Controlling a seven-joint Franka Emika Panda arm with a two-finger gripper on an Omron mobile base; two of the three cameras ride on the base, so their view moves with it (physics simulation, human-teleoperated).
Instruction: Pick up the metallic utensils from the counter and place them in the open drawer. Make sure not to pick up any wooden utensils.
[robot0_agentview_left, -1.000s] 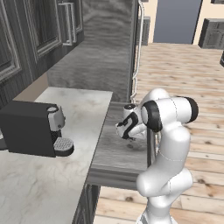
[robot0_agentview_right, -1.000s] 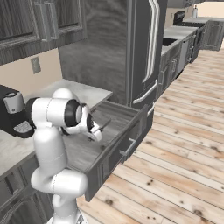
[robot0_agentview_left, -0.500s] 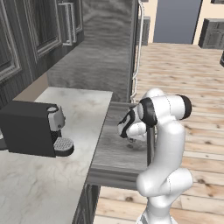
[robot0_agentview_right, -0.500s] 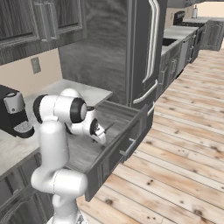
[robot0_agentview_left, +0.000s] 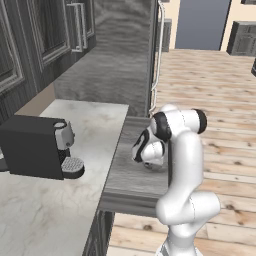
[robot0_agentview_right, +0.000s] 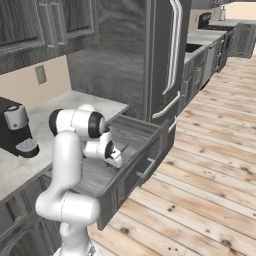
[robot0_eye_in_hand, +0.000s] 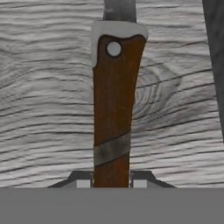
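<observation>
The arm has dipped lower into the open drawer (robot0_agentview_right: 150, 150), gripper (robot0_eye_in_hand: 112, 180) clamped on the knife (robot0_eye_in_hand: 113, 109) handle, so a release looks close.

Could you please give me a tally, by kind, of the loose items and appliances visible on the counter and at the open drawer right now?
Knives with a brown handle and grey blade, held between the fingertips of the gripper over the wood-grain drawer floor: 1
Black coffee machines on the light marbled counter: 1
Total: 2
</observation>
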